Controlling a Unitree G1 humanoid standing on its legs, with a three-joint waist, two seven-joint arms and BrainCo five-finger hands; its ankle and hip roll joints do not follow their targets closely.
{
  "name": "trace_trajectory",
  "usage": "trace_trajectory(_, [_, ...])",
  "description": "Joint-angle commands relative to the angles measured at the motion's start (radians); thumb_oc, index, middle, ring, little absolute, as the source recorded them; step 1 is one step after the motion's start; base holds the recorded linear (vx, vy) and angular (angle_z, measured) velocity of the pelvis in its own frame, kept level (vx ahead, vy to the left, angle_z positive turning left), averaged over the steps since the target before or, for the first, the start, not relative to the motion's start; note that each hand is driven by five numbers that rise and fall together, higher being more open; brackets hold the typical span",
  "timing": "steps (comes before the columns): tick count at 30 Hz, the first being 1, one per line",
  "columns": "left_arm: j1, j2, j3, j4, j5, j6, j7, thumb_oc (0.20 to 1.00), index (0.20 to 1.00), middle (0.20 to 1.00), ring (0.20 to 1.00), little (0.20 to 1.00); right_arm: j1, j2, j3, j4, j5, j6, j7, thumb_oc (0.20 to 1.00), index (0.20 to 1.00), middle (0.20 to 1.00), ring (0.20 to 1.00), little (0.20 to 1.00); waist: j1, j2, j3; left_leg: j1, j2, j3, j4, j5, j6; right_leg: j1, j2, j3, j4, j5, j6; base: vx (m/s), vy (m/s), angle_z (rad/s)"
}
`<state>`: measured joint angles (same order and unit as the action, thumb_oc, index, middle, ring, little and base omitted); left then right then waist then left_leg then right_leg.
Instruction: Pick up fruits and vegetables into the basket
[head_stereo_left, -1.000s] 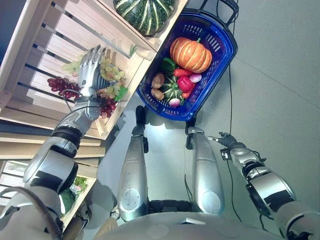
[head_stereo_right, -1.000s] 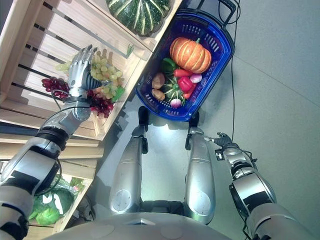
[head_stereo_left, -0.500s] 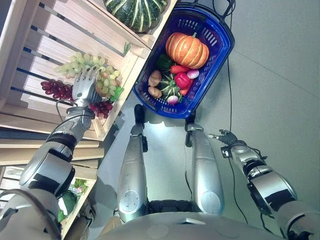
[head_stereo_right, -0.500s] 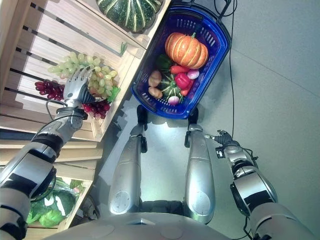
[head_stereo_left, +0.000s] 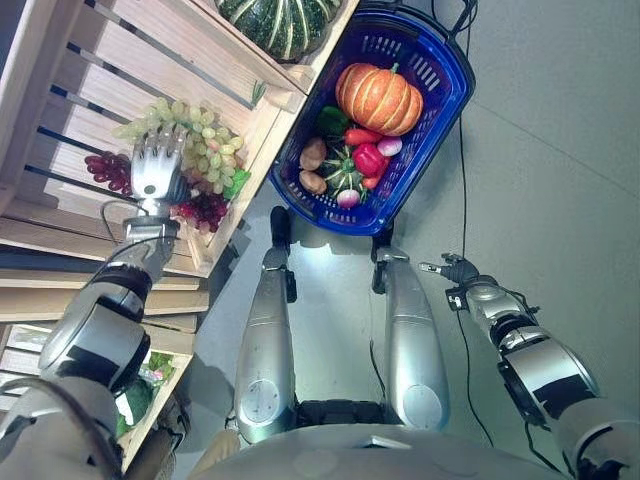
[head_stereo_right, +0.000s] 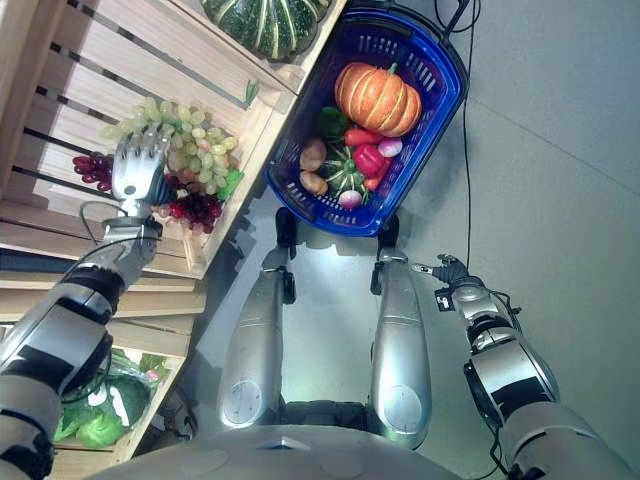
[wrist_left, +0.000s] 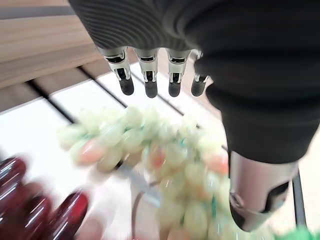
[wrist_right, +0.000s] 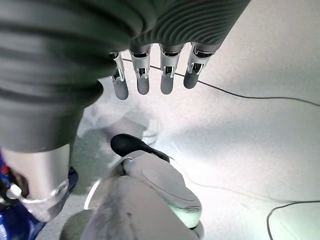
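Hovering with straight, spread fingers (wrist_left: 147, 82), my left hand (head_stereo_left: 155, 170) sits just above the green grapes (head_stereo_left: 200, 140) on the slatted wooden crate shelf (head_stereo_left: 80, 100), my thumb off to one side and nothing in my grasp. Red grapes (head_stereo_left: 205, 208) lie touching the green bunch, with more at my other side. A striped green squash (head_stereo_left: 280, 22) rests on the shelf beyond. Beside the crate, the blue basket (head_stereo_left: 445, 110) on the floor holds an orange pumpkin (head_stereo_left: 380, 98), a red pepper (head_stereo_left: 369, 160) and potatoes (head_stereo_left: 312, 154). My right hand (wrist_right: 150, 75) hangs relaxed and empty over the grey floor (head_stereo_left: 560, 150).
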<state>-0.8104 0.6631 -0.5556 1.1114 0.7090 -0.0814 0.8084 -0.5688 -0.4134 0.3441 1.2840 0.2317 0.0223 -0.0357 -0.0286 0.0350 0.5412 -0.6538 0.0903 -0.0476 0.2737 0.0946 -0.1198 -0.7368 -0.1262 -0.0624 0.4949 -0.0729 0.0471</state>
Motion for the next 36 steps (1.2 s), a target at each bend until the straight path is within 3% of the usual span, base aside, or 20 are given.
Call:
trace_trajectory(1, [-0.047, 0.067, 0.007, 0.041, 0.030, 0.012, 0.052, 1.000, 1.000, 1.000, 1.000, 1.000, 0.035, -0.038, 0.030, -0.011, -0.001, 0.010, 0.000, 1.000, 1.000, 1.000, 1.000, 1.000, -0.004, -0.017, -0.021, -0.036, -0.042, 0.047, 0.097, -0.068, 0.065, 0.054, 0.044, -0.044, -0.018, -0.013, -0.039, 0.01, 0.009, -0.03])
trace_trajectory(10, [-0.153, 0.095, -0.053, 0.041, 0.102, -0.014, 0.080, 1.000, 1.000, 1.000, 1.000, 1.000, 0.028, -0.030, 0.041, -0.019, -0.002, 0.016, -0.002, 1.000, 1.000, 1.000, 1.000, 1.000, -0.014, -0.025, -0.021, -0.050, -0.039, 0.048, 0.108, -0.070, 0.063, 0.042, 0.047, -0.042, -0.012, -0.012, -0.040, 0.00, 0.000, 0.00])
trace_trajectory(16, [-0.181, 0.091, -0.080, 0.072, 0.107, 0.031, -0.012, 1.000, 1.000, 1.000, 1.000, 1.000, 0.015, -0.032, 0.048, -0.018, -0.003, 0.022, 0.001, 1.000, 1.000, 1.000, 1.000, 1.000, -0.022, -0.028, -0.021, -0.054, -0.037, 0.050, 0.111, -0.071, 0.064, 0.036, 0.050, -0.038, -0.012, -0.010, -0.040, 0.00, 0.000, 0.00])
trace_trajectory(21, [-0.186, 0.080, -0.108, 0.118, 0.097, 0.071, -0.177, 1.000, 1.000, 1.000, 1.000, 1.000, 0.000, -0.033, 0.054, -0.011, -0.008, 0.027, 0.009, 1.000, 1.000, 1.000, 1.000, 1.000, -0.029, -0.033, -0.021, -0.054, -0.035, 0.054, 0.108, -0.069, 0.064, 0.037, 0.054, -0.035, -0.019, -0.006, -0.040, 0.00, 0.000, 0.00])
trace_trajectory(36, [-0.177, 0.068, -0.119, 0.173, 0.054, 0.135, -0.287, 1.000, 1.000, 1.000, 1.000, 1.000, -0.027, -0.052, 0.072, -0.014, 0.000, 0.037, 0.021, 1.000, 1.000, 1.000, 1.000, 1.000, -0.032, -0.048, -0.021, -0.085, -0.029, 0.052, 0.114, -0.064, 0.065, 0.007, 0.062, -0.031, -0.019, 0.000, -0.042, 0.00, 0.013, -0.03])
